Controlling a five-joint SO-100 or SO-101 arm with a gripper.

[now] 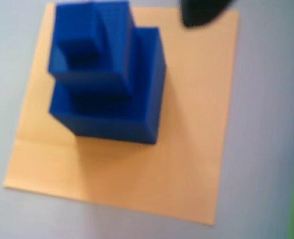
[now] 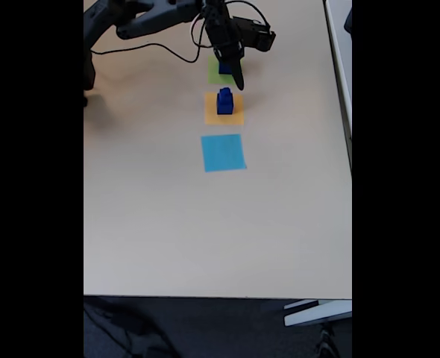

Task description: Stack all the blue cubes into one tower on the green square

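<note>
A pale beige table is seen from above in the fixed view, with a dark floor below its near edge and a white ledge along its right side. Three flat paper squares are laid in a row down the middle: the green square farthest away, the orange square in the middle, and a light-blue square nearest.

On the orange square, blue cubes are piled into a stepped tower. In the wrist view the tower is seen from above on the orange square (the picture is blurry), with the big cube at the bottom, a middle one on it and a small one on top.

One more dark blue cube is seen on the green square, partly hidden by the arm.

The black gripper is hung over the green square, just beyond the tower. Whether its fingers are apart or together cannot be told.
</note>
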